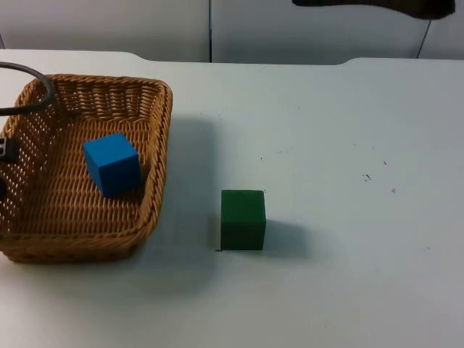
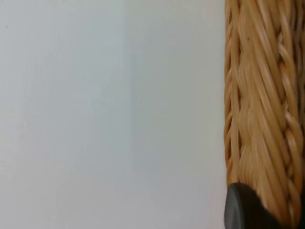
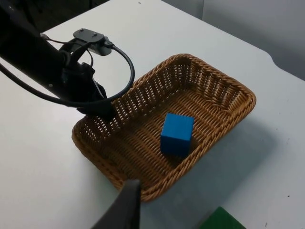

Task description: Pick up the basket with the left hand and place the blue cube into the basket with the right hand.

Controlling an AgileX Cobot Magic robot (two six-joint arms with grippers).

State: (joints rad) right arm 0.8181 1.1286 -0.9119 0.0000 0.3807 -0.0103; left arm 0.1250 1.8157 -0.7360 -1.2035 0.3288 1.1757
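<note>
The rectangular woven wicker basket (image 1: 156,145) is at the left side of the white tabletop (image 1: 348,145), casting a broad shadow toward the right. The blue cube (image 1: 112,164) rests inside the basket, tilted, near its right wall. The left gripper (image 3: 97,109) is closed on the basket's rim at the side wall opposite the cube; one black fingertip (image 2: 240,210) lies against the woven rim (image 2: 262,114). The right gripper (image 3: 125,207) is held above the tabletop just outside the basket's rim; whether it is wide or narrow cannot be told. A dark green cube (image 1: 243,219) stands on the tabletop just right of the basket, apart from it.
</note>
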